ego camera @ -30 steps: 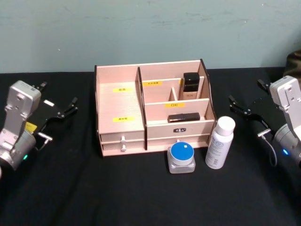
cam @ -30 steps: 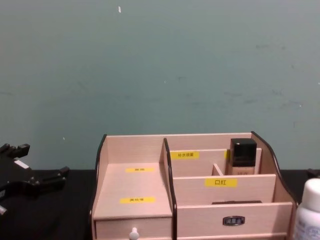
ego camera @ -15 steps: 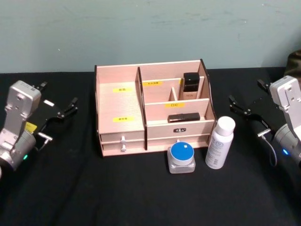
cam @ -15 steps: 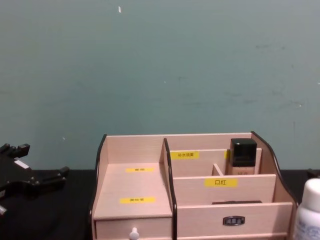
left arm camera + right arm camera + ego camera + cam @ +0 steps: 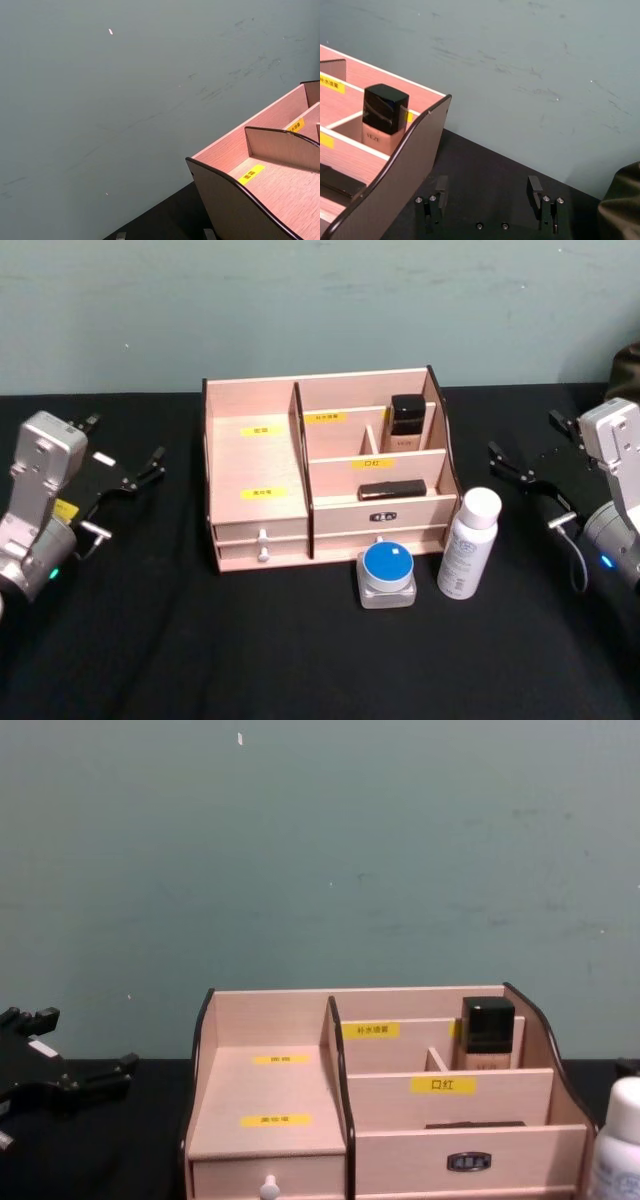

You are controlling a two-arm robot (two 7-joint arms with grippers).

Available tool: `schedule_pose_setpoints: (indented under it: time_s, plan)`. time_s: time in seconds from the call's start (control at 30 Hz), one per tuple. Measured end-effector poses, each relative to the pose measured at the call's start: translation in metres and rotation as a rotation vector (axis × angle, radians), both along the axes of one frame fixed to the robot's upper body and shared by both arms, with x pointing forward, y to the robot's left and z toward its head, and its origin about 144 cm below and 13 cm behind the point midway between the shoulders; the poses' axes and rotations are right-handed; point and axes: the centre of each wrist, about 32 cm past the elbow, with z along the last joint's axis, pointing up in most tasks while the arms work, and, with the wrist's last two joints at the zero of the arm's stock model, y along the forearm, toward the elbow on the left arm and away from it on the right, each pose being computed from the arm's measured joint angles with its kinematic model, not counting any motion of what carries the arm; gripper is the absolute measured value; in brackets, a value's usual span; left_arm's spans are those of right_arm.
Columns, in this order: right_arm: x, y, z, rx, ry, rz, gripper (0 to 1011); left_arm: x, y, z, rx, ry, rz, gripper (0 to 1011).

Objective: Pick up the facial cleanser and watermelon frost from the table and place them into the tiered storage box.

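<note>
The black worktop [image 5: 150, 660] carries the tiered storage box [image 5: 255, 455] at its middle, back towards the wall. The left tool [image 5: 127, 440] is well off to the box's left and the right tool [image 5: 522, 435] well off to its right, each with jaws spread wide and holding nothing. The facial cleanser [image 5: 468, 545], a white bottle, stands upright just beside the box's front right corner. The watermelon frost [image 5: 387, 575], a squat blue-lidded jar, sits before the drawers, near the bottle.
</note>
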Motion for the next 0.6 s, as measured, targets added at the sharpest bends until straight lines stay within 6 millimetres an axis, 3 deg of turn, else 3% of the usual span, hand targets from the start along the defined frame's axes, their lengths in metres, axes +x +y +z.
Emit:
schedule_pose_setpoints:
  time_s: [0.27,0.6]
  plan:
    - [-0.013,-0.01,0.02,0.01,-0.041,0.078,1000,0.0,0.0,0.0,0.0,0.0,0.0,1001]
    - [-0.046,-0.023,0.059,-0.001,-0.035,0.168,1000,0.0,0.0,0.0,0.0,0.0,0.0,1001]
